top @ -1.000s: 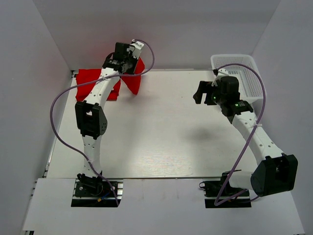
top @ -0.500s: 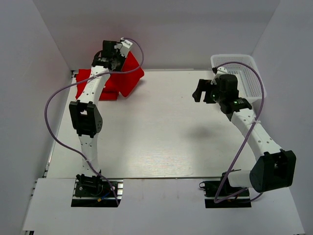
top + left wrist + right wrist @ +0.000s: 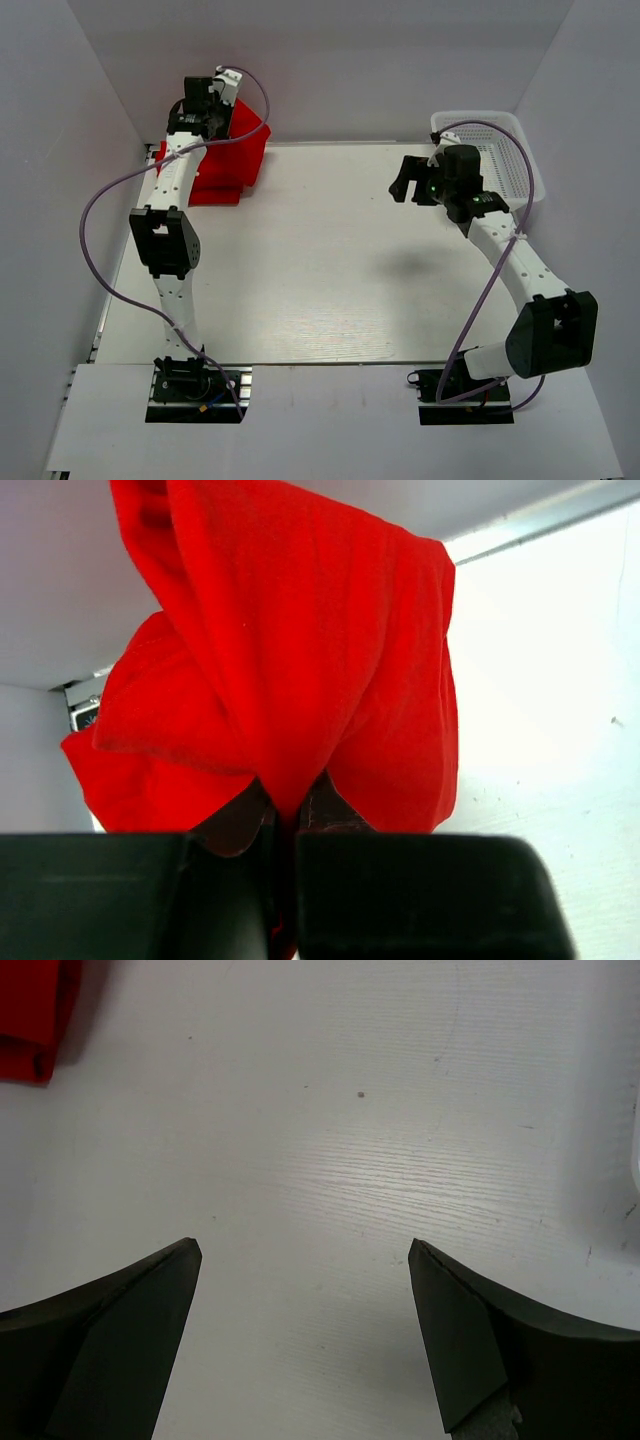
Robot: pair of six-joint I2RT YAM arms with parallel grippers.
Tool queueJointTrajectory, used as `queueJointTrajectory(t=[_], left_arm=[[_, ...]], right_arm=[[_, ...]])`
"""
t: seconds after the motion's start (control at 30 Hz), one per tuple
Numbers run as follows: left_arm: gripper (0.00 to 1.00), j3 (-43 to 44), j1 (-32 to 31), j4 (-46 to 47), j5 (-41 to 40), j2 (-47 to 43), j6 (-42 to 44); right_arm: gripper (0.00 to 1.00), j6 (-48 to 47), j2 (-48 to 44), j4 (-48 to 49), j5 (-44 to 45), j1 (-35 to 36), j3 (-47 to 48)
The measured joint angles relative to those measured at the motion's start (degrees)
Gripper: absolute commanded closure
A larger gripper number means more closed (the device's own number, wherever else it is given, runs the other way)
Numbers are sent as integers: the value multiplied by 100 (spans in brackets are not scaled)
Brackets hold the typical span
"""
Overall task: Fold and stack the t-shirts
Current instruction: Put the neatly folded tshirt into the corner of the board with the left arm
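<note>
A red t-shirt (image 3: 235,160) lies bunched at the table's far left corner, partly lifted. My left gripper (image 3: 205,100) is shut on a fold of it and holds that fold above the pile. In the left wrist view the red cloth (image 3: 300,660) hangs from between my closed fingers (image 3: 330,815). My right gripper (image 3: 405,180) is open and empty, hovering above the table's right half. In the right wrist view its fingertips (image 3: 185,1260) stand wide apart over bare table, and a red edge of the shirt (image 3: 35,1010) shows at the top left.
A white plastic basket (image 3: 495,150) stands at the far right corner, right behind my right arm. The white walls close in the table on the left, back and right. The table's near edge runs in front of the arm bases.
My left gripper has carried the held red cloth to the left and toward the back corner. My right gripper has shifted slightly toward the back and stays open.
</note>
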Motion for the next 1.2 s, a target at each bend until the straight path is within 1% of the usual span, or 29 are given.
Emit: queueJointTrajectory(t=[0.3, 0.57, 0.77, 0.93, 1.2], left_arm=[[100, 142, 341, 214, 160, 0, -208], [100, -177, 699, 326, 203, 7, -297], [100, -212, 951, 404, 229, 98, -332], [100, -186, 1132, 542, 208, 407, -319], [100, -188, 1416, 511, 131, 800, -295]], right_arm=[[10, 120, 160, -7, -111, 4, 120], [10, 221, 264, -2, -144, 4, 256], [10, 258, 369, -9, -146, 4, 345], [10, 280, 398, -52, -140, 4, 387], [10, 352, 560, -101, -125, 4, 605]])
